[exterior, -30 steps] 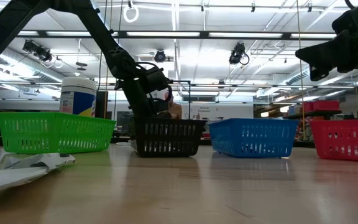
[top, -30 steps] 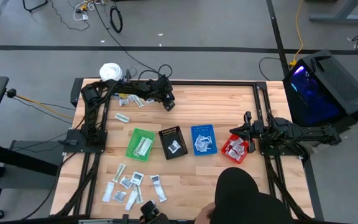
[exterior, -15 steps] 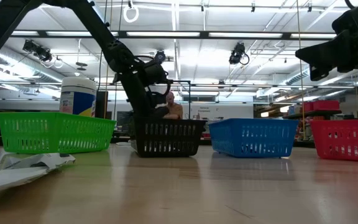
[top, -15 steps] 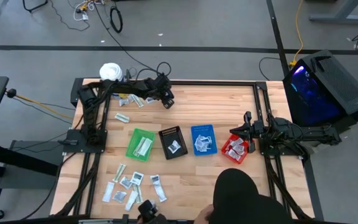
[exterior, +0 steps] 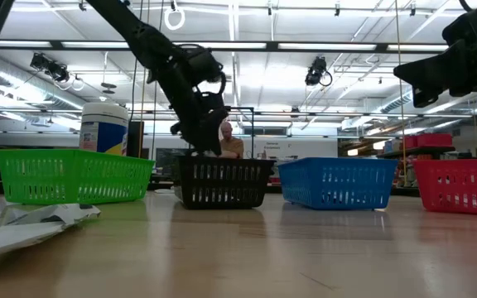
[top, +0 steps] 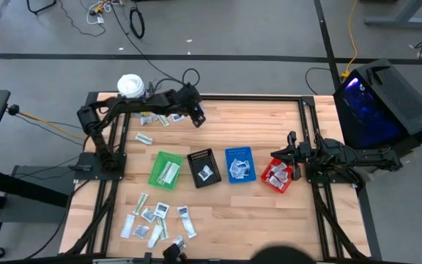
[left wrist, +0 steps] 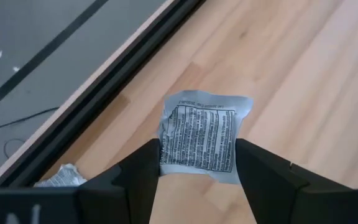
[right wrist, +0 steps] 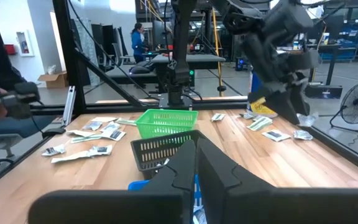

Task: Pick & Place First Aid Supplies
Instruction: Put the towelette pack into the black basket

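My left gripper (top: 197, 121) hangs over the far part of the table, behind the black bin (top: 204, 168), shut on a small pale-blue sachet (left wrist: 199, 134) with black print. More first aid supplies lie in a cluster at the far left (top: 157, 119) and in another near the front left (top: 154, 220). Some lie in the green bin (top: 165, 170), the blue bin (top: 240, 164) and the red bin (top: 278, 177). My right gripper (top: 287, 157) waits shut above the red bin, touching nothing. My left gripper pinches the sachet between its two fingers, which are on its two opposite side edges (left wrist: 164, 149) toward the lower half. The fingers (left wrist: 143, 168) slant down from the table's left. The sachet is lifted clear of the wood, its printed face toward the wrist.
A white tub (top: 130, 85) stands at the far left corner. The four bins stand in a row across the table's middle. A black frame rail (top: 247, 100) runs along the far edge. A person (exterior: 227, 141) shows in the room beyond the table.
My left gripper has risen from the table at the far side with the sachet between its fingers, so the sachet now hangs clear. It has also drifted slightly toward the far left. The person at the near edge has drawn back almost out of the high view.
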Controlling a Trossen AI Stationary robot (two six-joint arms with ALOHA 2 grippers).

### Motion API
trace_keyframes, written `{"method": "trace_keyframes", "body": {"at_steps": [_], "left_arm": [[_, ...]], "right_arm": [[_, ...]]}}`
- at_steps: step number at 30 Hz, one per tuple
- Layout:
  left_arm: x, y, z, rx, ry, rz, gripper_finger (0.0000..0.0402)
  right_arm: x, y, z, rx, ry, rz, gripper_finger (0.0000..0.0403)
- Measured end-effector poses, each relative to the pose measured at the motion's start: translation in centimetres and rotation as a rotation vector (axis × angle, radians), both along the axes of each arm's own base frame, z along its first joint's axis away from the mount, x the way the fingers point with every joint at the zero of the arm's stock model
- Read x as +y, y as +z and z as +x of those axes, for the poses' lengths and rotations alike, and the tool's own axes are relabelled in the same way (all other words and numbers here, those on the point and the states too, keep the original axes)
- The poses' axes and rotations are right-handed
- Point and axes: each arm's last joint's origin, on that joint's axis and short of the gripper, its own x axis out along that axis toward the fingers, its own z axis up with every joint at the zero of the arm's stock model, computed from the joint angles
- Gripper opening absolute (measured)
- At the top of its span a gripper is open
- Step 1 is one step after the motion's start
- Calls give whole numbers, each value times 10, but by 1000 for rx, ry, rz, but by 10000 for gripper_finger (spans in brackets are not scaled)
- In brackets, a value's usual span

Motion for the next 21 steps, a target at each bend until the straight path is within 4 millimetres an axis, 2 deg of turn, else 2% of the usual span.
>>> {"method": "trace_keyframes", "body": {"at_steps": [7, 14, 21], "left_arm": [[-29, 22, 7, -45, -78, 24, 213], [-70, 34, 17, -62, -191, 24, 213], [-111, 48, 12, -23, -291, -4, 213]], "right_arm": [[0, 0, 0, 0, -1, 0, 23], [0, 0, 0, 0, 0, 0, 23], [0, 0, 0, 0, 0, 0, 23]]}}
